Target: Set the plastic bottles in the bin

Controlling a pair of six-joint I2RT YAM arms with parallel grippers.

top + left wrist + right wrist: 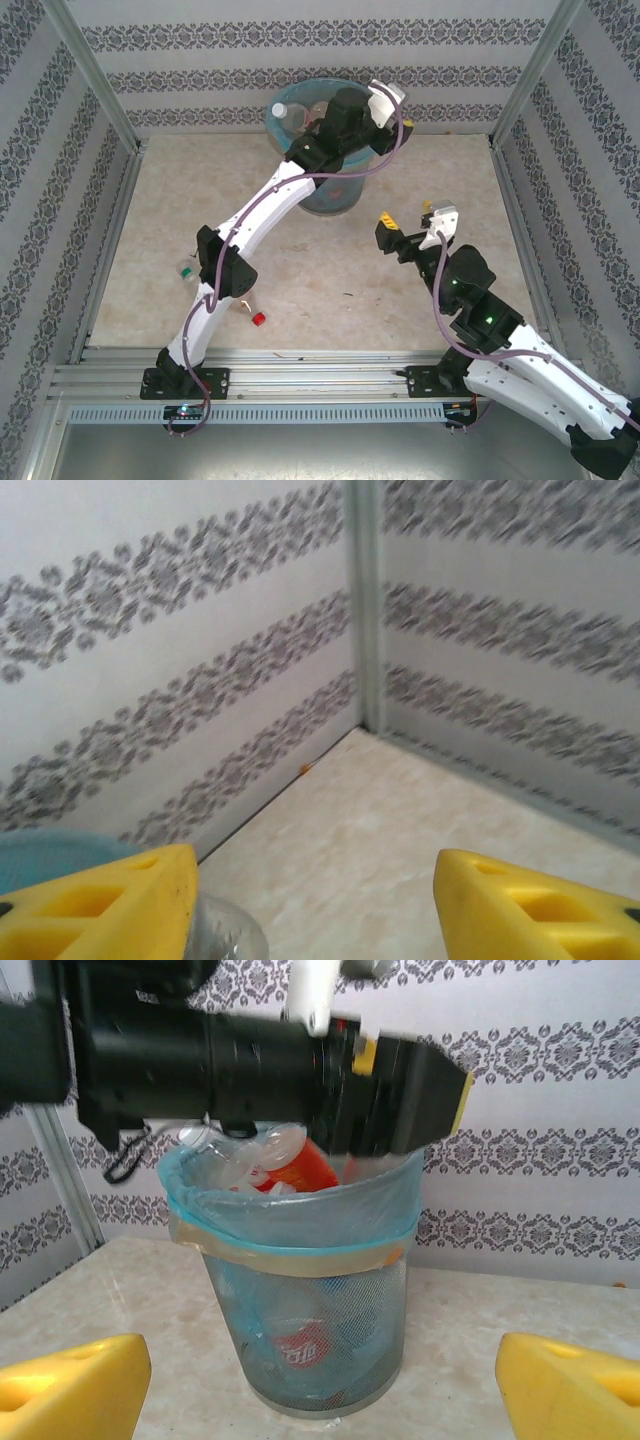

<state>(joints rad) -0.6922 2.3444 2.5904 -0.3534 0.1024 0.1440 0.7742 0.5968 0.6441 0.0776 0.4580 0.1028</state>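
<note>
**Left arm (285, 195) hovering over the bin (330, 195), its drop apparently done**

From above, the bin is standing at the far edge of the table (350, 265) with bottles (287, 113) heaping at its rim. One clear bottle (185, 270) is lying beside the arm's elbow, and the right gripper (405, 215) is hanging wide and empty. At the left wrist, the left gripper (315, 890) is gaping, holding nothing. From the right wrist, red-labelled bottles (300, 1345) are showing through the blue bag (290, 1210). The arm should be lifting clear before swinging, lest it topple the pile.

Beige marbled table (330, 270) enclosed by walls (300, 40) with grey patterned bands
</note>
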